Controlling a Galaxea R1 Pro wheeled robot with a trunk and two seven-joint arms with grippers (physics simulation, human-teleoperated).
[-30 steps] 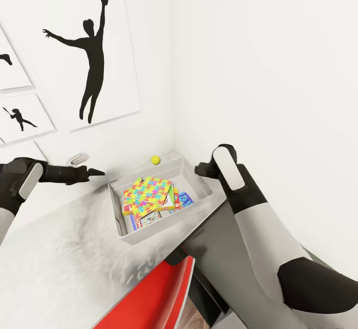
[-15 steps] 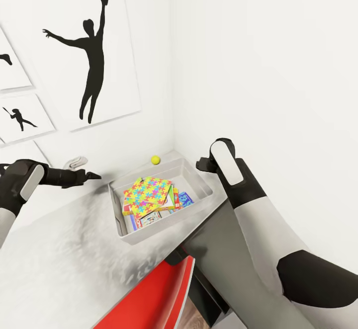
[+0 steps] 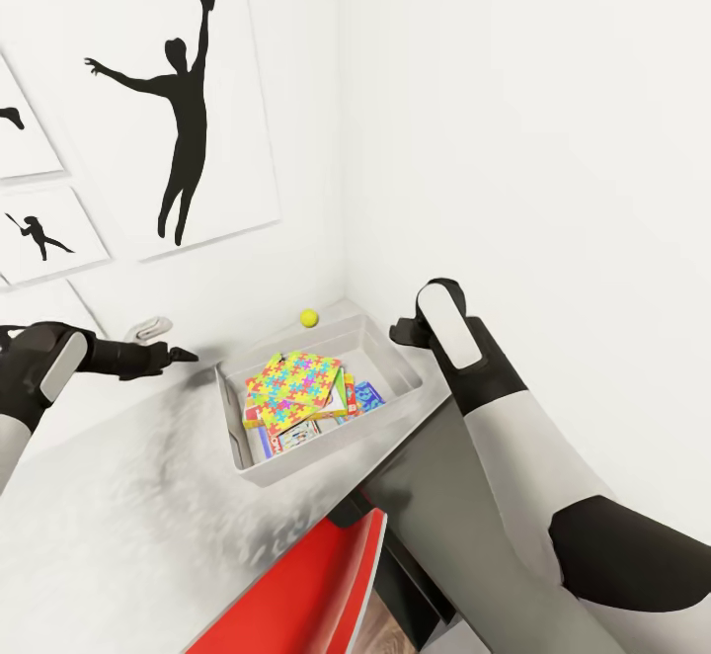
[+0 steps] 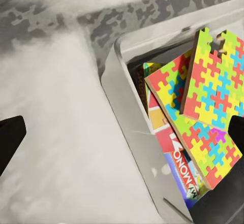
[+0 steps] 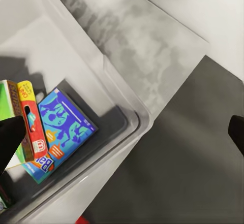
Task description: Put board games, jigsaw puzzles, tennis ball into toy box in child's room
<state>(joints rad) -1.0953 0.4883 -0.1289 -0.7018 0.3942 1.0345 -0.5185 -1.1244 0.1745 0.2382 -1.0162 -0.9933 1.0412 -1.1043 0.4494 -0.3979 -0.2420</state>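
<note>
Child's room: toy box (image 3: 410, 377) with jigsaw puzzles (image 3: 292, 384), silhouette posters (image 3: 188, 101).

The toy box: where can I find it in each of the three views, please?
Head view: the toy box sits at centre, on the table, by the wall corner.
Left wrist view: its rim runs down the right half.
Right wrist view: its rounded corner is at centre.
Shared landmark in the head and right wrist views: the blue board game inside.
</note>
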